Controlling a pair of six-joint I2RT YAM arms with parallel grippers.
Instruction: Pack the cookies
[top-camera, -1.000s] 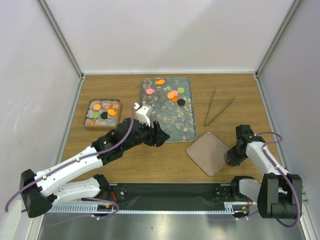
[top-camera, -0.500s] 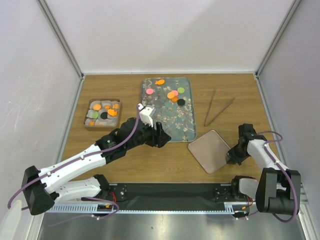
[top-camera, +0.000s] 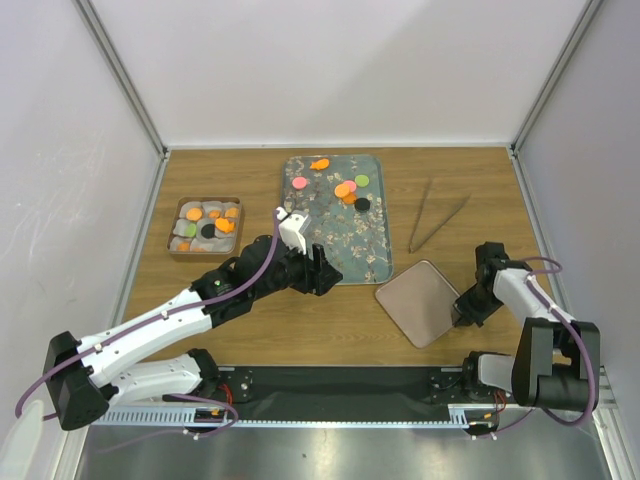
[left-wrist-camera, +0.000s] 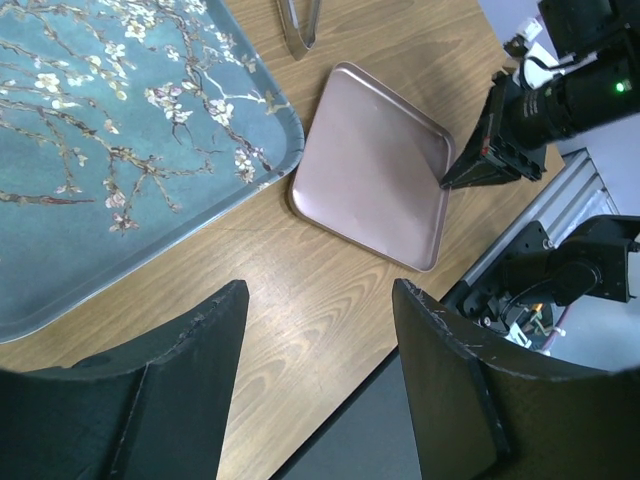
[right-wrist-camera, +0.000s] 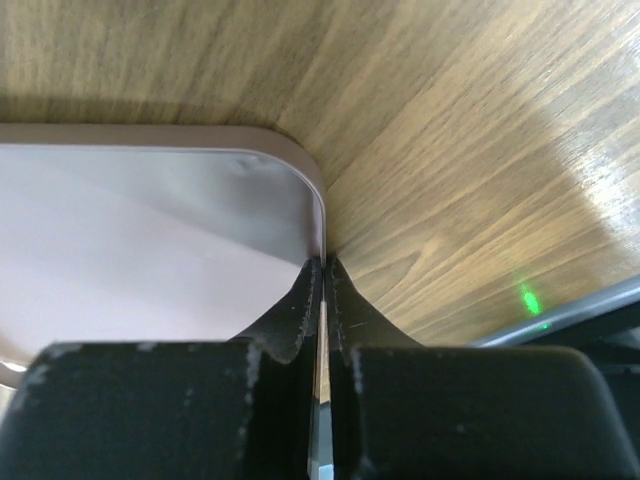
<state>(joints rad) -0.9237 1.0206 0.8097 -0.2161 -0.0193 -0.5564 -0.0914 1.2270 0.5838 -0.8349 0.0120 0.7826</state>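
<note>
Several cookies (top-camera: 347, 188) in orange, pink, green and black lie on the far half of the floral tray (top-camera: 335, 250). More of them sit in paper cups inside a small square tin (top-camera: 205, 227) at the left. My left gripper (top-camera: 322, 272) hovers open over bare wood at the tray's near edge, its jaws (left-wrist-camera: 320, 290) holding nothing. My right gripper (top-camera: 462, 313) is shut on the right rim of a flat pink lid (top-camera: 418, 303). The wrist view shows the thin rim pinched between the pads (right-wrist-camera: 322, 268), near a rounded corner of the lid (right-wrist-camera: 150, 230).
Metal tongs (top-camera: 435, 215) lie on the wood behind the lid, right of the tray. White enclosure walls stand on three sides. The black base rail (top-camera: 340, 385) runs along the table's near edge.
My right gripper has closed on the lid's rim, and the lid has shifted slightly under it. The left arm has eased a little to the right and stays open.
</note>
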